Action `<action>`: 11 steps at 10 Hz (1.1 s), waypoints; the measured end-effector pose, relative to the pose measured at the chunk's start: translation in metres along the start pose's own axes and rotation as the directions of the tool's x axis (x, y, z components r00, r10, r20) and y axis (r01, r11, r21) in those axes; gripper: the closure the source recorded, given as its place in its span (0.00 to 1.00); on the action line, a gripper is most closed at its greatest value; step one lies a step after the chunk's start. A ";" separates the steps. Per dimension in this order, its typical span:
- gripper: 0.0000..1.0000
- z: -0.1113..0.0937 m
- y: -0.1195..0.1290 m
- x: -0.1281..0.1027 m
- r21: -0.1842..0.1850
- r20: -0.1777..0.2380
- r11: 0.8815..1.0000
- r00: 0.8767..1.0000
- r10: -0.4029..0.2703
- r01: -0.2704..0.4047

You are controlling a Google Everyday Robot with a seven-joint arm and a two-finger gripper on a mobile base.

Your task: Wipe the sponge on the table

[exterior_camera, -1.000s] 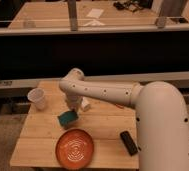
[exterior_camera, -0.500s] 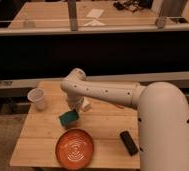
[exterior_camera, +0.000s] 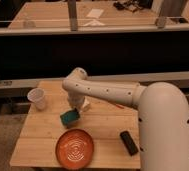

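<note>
The sponge (exterior_camera: 69,117), a small dark green block, is held in the gripper over the small light wooden table (exterior_camera: 43,135) just above the orange plate. My white arm reaches across the table from the right and bends down over it. The gripper (exterior_camera: 77,111) sits right at the sponge's upper right edge, holding it. The wrist hides most of the gripper.
An orange plate (exterior_camera: 75,147) lies near the table's front edge. A clear plastic cup (exterior_camera: 37,98) stands at the back left. A black rectangular block (exterior_camera: 128,142) lies at the front right. A small white block (exterior_camera: 85,105) sits behind the gripper. A long wooden bench (exterior_camera: 88,17) runs behind.
</note>
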 end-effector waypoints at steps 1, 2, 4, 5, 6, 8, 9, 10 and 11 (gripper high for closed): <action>0.96 0.000 -0.001 0.000 0.000 0.000 1.000 1.000 -0.001 0.001; 0.96 0.000 -0.002 0.000 0.000 0.000 1.000 1.000 -0.003 0.003; 0.96 0.000 -0.003 0.002 -0.001 -0.001 1.000 1.000 -0.004 0.004; 0.96 0.000 -0.004 0.001 -0.005 -0.001 1.000 1.000 -0.007 0.007; 0.96 0.000 -0.006 0.000 -0.004 -0.001 1.000 1.000 -0.009 0.009; 0.96 0.001 -0.010 -0.002 -0.003 -0.001 1.000 1.000 -0.008 0.008; 0.96 0.001 -0.011 -0.002 -0.003 -0.002 1.000 1.000 -0.010 0.010; 0.96 0.001 -0.011 -0.002 -0.004 -0.003 1.000 1.000 -0.010 0.010; 0.96 0.002 -0.011 -0.002 -0.005 -0.003 1.000 1.000 -0.011 0.011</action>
